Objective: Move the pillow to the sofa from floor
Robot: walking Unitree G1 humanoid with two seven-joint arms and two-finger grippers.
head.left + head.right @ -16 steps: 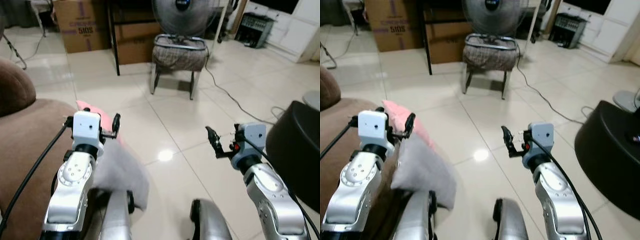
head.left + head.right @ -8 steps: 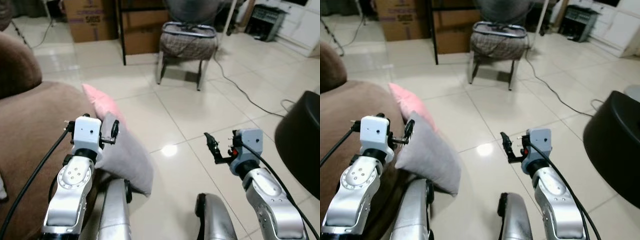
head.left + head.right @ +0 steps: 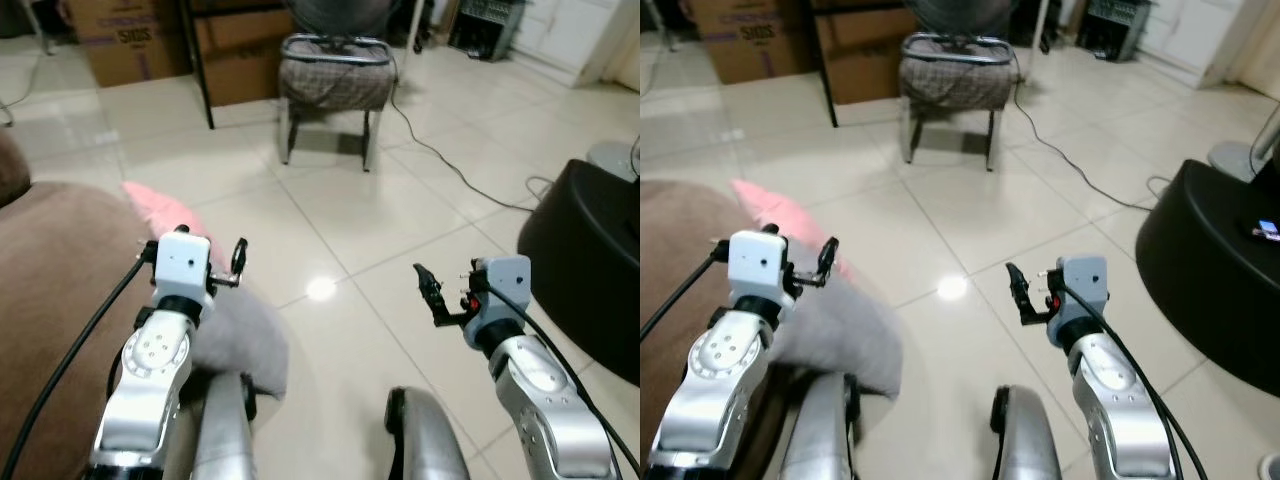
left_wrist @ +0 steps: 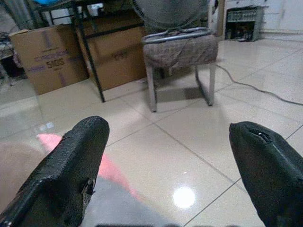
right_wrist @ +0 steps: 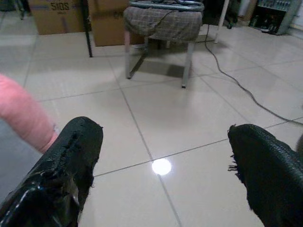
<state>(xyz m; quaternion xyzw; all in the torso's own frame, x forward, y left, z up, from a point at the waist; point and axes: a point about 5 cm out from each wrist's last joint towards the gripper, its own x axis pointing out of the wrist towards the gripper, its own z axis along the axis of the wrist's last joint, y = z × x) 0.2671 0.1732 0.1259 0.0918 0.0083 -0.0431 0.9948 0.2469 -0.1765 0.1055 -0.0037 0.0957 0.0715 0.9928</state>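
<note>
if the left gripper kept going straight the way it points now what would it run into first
Probably nothing soon. The left gripper, fingers open, points over bare tile floor; the first thing ahead looks like the checked stool, though depth is hard to judge. The pillow lies below that line.

Glossy pale tiled floor (image 3: 400, 230) fills most of the frame. At top centre a stool (image 3: 333, 85) stands on it, boxes (image 3: 130, 45) at upper left, a cable (image 3: 450, 165) trailing right. A brown sofa (image 3: 50, 290) sits at left, grey pillow (image 3: 240, 335) and pink pillow (image 3: 165, 215) against its edge.
</note>
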